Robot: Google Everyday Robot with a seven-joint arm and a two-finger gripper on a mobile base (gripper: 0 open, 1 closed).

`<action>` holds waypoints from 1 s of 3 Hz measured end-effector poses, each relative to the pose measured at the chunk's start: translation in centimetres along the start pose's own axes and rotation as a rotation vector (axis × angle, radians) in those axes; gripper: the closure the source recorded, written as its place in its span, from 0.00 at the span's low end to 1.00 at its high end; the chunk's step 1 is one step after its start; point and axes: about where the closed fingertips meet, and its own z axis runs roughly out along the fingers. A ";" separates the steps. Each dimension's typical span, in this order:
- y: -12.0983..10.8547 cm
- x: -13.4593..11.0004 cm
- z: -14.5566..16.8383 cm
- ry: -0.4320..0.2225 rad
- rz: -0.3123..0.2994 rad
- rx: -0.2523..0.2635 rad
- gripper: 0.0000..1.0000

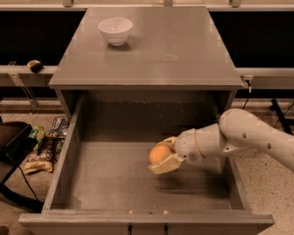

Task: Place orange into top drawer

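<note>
Camera view shows the pincer (162, 159) clamped on the orange (159, 153), open top drawer (112, 185) under it, white bowl (115, 30) way behind it.

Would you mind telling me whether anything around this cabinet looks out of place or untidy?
Nothing on the cabinet stands out: the white bowl sits upright on top, and the gripper holds the orange over the open top drawer. Only the packets strewn on the floor beside it look untidy.

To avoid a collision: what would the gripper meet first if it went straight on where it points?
The gripper, shut on the small round orange, points picture-left: probably the wide grey top drawer's side wall there, or its floor; depth unclear.
</note>
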 end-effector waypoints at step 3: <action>1.1 1.8 7.4 -0.043 -0.004 0.056 0.58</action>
